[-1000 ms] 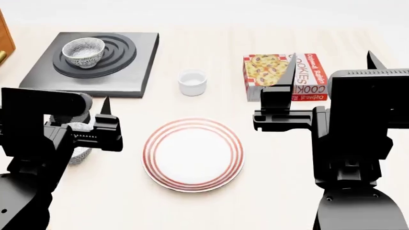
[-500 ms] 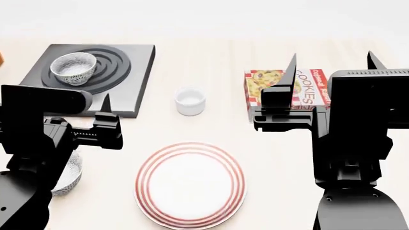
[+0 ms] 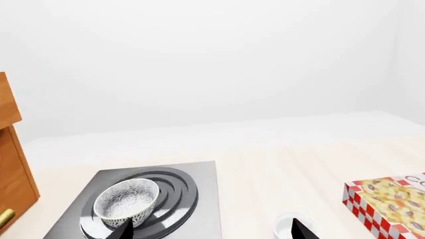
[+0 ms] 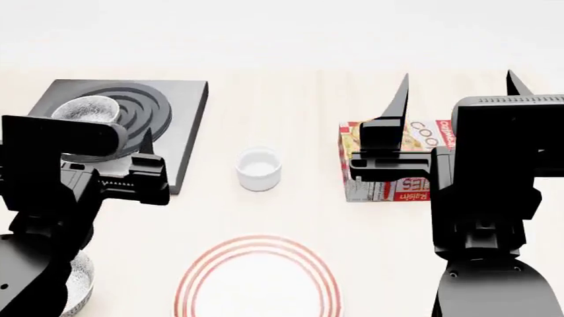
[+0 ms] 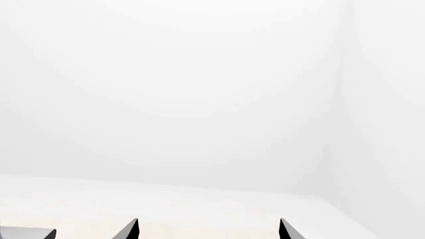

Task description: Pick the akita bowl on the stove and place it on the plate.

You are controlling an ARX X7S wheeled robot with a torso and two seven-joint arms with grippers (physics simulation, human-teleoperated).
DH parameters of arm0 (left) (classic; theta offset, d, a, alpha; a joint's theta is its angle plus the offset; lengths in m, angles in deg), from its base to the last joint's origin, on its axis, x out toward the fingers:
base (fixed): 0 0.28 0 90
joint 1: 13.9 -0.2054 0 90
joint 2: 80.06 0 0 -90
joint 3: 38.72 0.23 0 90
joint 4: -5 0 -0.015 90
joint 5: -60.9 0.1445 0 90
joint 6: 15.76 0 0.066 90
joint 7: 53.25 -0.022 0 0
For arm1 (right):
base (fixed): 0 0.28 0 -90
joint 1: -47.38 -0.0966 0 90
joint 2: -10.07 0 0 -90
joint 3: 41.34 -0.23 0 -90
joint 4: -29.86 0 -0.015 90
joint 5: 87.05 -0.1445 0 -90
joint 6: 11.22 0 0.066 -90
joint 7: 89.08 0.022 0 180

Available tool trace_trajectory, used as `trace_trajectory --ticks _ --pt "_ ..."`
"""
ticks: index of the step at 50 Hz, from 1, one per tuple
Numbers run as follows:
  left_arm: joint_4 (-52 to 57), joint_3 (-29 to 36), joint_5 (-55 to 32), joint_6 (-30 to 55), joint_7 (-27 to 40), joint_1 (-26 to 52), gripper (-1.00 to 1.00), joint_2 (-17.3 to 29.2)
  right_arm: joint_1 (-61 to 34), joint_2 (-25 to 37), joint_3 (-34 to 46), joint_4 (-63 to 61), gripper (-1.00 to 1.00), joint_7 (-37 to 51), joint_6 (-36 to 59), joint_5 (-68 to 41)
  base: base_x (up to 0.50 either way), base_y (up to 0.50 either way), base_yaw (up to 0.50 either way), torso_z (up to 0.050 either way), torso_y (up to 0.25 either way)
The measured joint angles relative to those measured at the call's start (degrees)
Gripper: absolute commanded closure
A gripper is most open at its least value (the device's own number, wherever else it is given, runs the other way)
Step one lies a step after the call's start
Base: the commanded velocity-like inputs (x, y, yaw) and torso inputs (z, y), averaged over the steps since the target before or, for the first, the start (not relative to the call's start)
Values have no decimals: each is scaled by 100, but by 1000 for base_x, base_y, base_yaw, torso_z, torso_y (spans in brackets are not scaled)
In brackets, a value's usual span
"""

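Note:
The speckled akita bowl [image 4: 86, 109] stands on the stove's [image 4: 181, 109] burner rings at the far left, partly hidden behind my left arm. The wrist view shows the akita bowl [image 3: 126, 201] just beyond one fingertip [image 3: 123, 228] of my left gripper [image 3: 211, 231], which is open and empty and hangs short of the stove [image 3: 199, 199]. The red-ringed plate [image 4: 255, 281] lies at the near edge of the head view, cut off by the frame. My right gripper [image 4: 458, 82] is open, empty and raised over the cookie box; the right gripper [image 5: 208, 230] faces a bare wall.
A small white cup [image 4: 259, 169] stands between the stove and a cookie box [image 4: 414, 165]. A second speckled bowl [image 4: 78, 290] sits under my left arm at the near left. A wooden cabinet [image 3: 13, 174] borders the stove's left side.
Everything on the table has slid down the head view, and the plate is now cut off at the bottom. Both arms hold the same place in view, grippers still open.

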Motion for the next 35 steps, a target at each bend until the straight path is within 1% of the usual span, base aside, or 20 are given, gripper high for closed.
trace_trajectory --ticks 35 --pt "-20 72 -77 -45 59 -5 -100 51 5 46 27 12 -100 63 -32 -72 245 0 0 0 1"
